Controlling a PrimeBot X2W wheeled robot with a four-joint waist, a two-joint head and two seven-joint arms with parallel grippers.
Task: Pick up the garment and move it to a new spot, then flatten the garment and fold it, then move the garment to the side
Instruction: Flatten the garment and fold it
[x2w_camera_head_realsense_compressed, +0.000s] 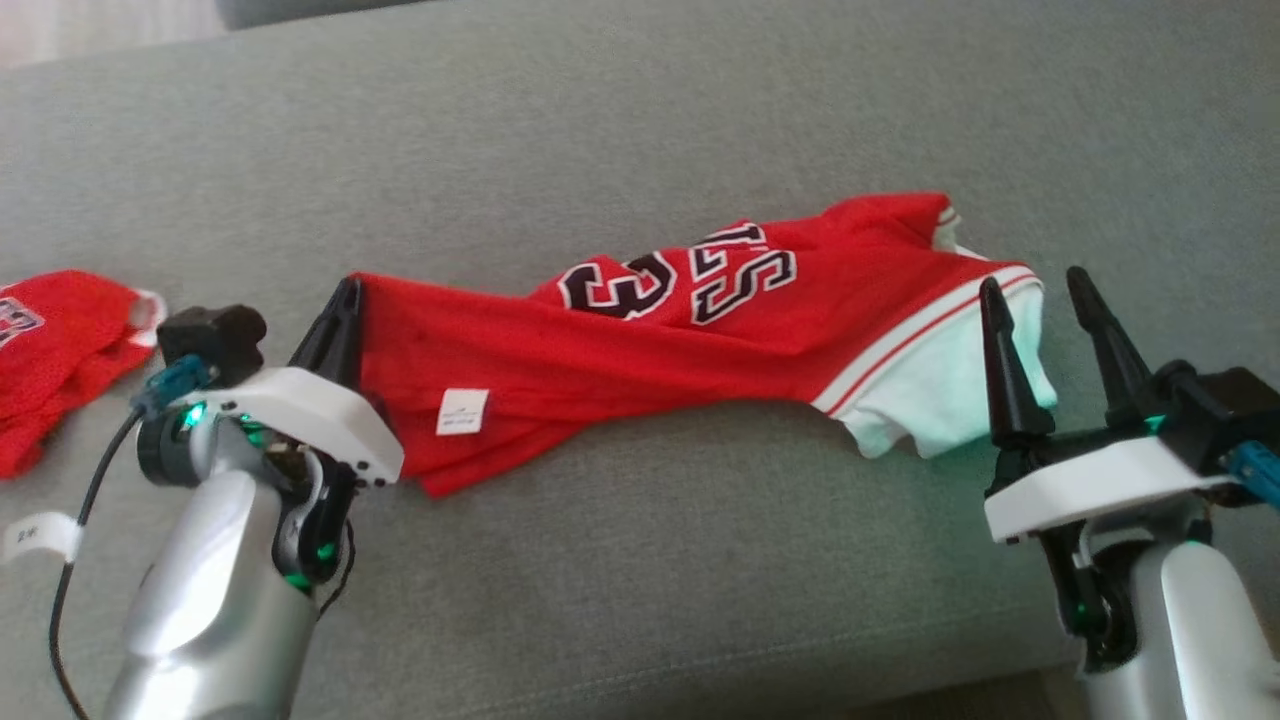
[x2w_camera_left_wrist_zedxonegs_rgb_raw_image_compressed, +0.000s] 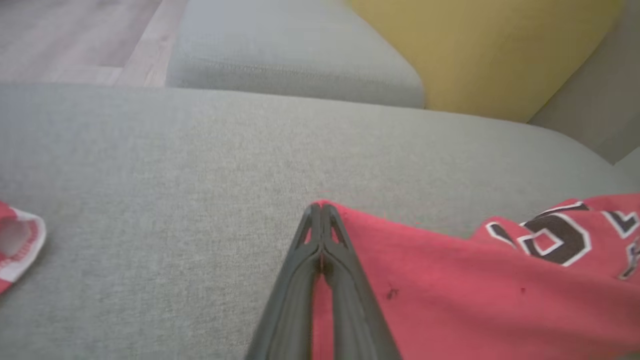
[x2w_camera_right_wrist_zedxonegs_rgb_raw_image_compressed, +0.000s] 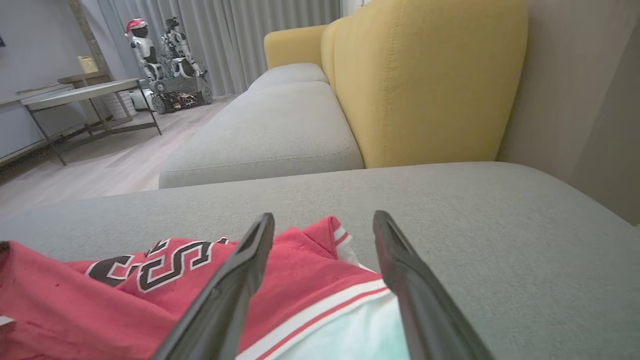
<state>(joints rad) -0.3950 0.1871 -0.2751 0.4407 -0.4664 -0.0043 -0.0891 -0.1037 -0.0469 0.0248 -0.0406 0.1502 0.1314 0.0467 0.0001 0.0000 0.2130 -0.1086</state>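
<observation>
The garment (x2w_camera_head_realsense_compressed: 620, 350) is a red jersey with black and white lettering, white trim and a white tag, lying crumpled across the grey sofa seat (x2w_camera_head_realsense_compressed: 640, 130). My left gripper (x2w_camera_head_realsense_compressed: 345, 295) is shut on the garment's left corner, and in the left wrist view the fingers (x2w_camera_left_wrist_zedxonegs_rgb_raw_image_compressed: 320, 220) pinch the red cloth (x2w_camera_left_wrist_zedxonegs_rgb_raw_image_compressed: 475, 290) at their tips. My right gripper (x2w_camera_head_realsense_compressed: 1035, 290) stands open over the garment's white right end. Seen from the right wrist, its two fingers (x2w_camera_right_wrist_zedxonegs_rgb_raw_image_compressed: 250, 260) straddle the trimmed edge (x2w_camera_right_wrist_zedxonegs_rgb_raw_image_compressed: 325, 310) without closing on it.
A second red garment (x2w_camera_head_realsense_compressed: 50, 340) lies at the seat's left edge and appears again in the left wrist view (x2w_camera_left_wrist_zedxonegs_rgb_raw_image_compressed: 15, 245). The sofa's front edge runs along the bottom right. A yellow backrest (x2w_camera_right_wrist_zedxonegs_rgb_raw_image_compressed: 425, 80), another grey cushion (x2w_camera_right_wrist_zedxonegs_rgb_raw_image_compressed: 265, 135), a table (x2w_camera_right_wrist_zedxonegs_rgb_raw_image_compressed: 75, 95) and a parked robot (x2w_camera_right_wrist_zedxonegs_rgb_raw_image_compressed: 165, 60) lie beyond.
</observation>
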